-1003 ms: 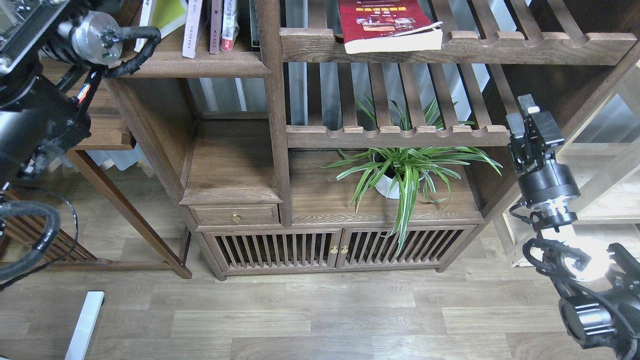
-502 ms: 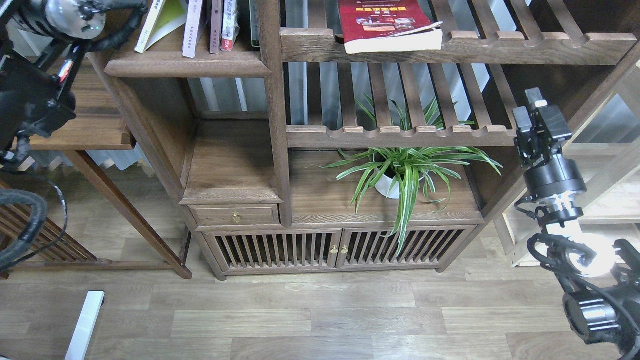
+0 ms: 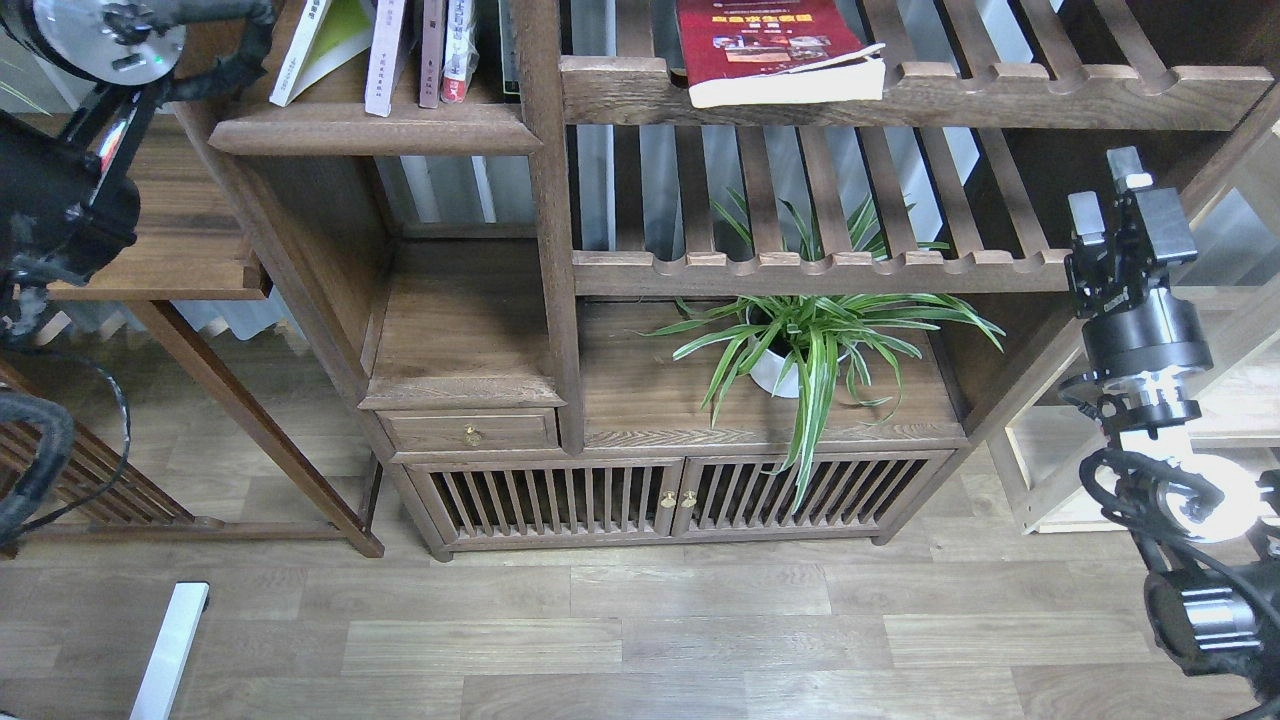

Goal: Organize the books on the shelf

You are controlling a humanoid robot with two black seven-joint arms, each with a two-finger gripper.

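Wood-plank flooring (image 3: 640,640) under a dark-brown cabinet unit with slatted doors (image 3: 660,498) and one small drawer (image 3: 470,430). Shelf (image 3: 370,128), solid plank with rounded front edge, upper left: holds a yellow-green book (image 3: 330,35) leaning right, a pale lavender-white book (image 3: 385,55) upright just beside it, then three slimmer volumes (image 3: 445,50), the last by the upright post. Dark-red book (image 3: 775,50), thick, white page edges facing front: lying flat on the upper slatted rack (image 3: 1000,95), right of the post, apart from the other books. Potted spider plant (image 3: 800,345): on the lower board, beneath the second slatted rack. Right gripper (image 3: 1108,200): raised at the far right beside the cabinet's side, fingers apart with a clear gap, holding nothing. Left arm (image 3: 60,200): enters at upper left, its silver joint beside the shelf end; its gripper is out of view. Side surface (image 3: 170,250), brown wood, left of the cabinet.
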